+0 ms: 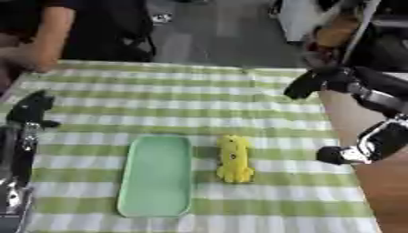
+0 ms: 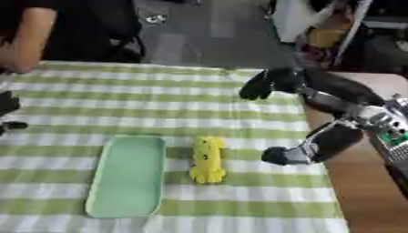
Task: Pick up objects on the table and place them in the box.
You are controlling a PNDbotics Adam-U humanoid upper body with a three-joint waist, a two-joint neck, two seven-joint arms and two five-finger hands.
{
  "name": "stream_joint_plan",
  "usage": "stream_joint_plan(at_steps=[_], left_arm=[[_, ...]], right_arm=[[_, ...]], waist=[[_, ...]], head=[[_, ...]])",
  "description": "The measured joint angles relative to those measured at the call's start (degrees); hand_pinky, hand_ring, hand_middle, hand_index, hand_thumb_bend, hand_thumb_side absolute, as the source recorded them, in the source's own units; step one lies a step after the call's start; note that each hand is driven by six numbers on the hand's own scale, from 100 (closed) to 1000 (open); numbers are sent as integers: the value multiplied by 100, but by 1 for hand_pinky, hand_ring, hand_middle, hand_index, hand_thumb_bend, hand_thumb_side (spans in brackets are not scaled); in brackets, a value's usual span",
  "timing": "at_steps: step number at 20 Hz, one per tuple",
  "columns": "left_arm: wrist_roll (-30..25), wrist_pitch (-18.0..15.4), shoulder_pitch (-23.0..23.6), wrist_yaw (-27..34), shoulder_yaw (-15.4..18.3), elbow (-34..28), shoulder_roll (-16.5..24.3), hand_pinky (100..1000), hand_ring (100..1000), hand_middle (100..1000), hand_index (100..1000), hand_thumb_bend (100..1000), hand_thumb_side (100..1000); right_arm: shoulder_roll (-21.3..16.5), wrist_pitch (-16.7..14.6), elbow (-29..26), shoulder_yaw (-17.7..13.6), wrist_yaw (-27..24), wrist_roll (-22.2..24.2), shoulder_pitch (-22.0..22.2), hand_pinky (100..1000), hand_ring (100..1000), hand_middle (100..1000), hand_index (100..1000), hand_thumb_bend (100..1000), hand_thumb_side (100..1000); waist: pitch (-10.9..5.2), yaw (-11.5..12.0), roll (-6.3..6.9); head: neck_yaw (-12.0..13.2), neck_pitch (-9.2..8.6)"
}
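yellow is the colour of the soft toy [image 1: 234, 159] that lies flat on the bench [image 1: 159, 95], on a cloth of green and white squares. just beside the toy, on its left, lies a flat green tray [image 1: 156, 175]. the two are close but do not touch. no box shows in either view, so the tray may be where the toy should go, but that is only a guess.

the right hand [image 2: 267, 85] hangs above the bench, up and to the right of the toy, well apart from it. its dark fingers [image 2: 253, 92] bend down a little and hold nothing. the left hand [image 1: 32, 109] hovers far to the left of the toy, past the tray, with its fingers up and loose, and it holds nothing too.

the next step looks like reaching for the toy. to do it well, the right hand should come down over the middle of the toy, then close on its two long sides, so the toy does not slip or get pushed into the tray.

the left eye view shows only part of the left hand. the right eye view shows only a bit of that hand at the edge, but it shows more of the right arm [image 2: 350, 113].
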Motion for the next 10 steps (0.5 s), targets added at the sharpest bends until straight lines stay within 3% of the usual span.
stream_joint_plan(at_steps=[10], left_arm=[[29,-146,20,246,2,360,0,609,796,884,769,686,1000]], right_arm=[[0,0,0,0,0,0,0,714,758,796,869,529,590]], waist=[[-11,5,-1]], head=[[0,0]])
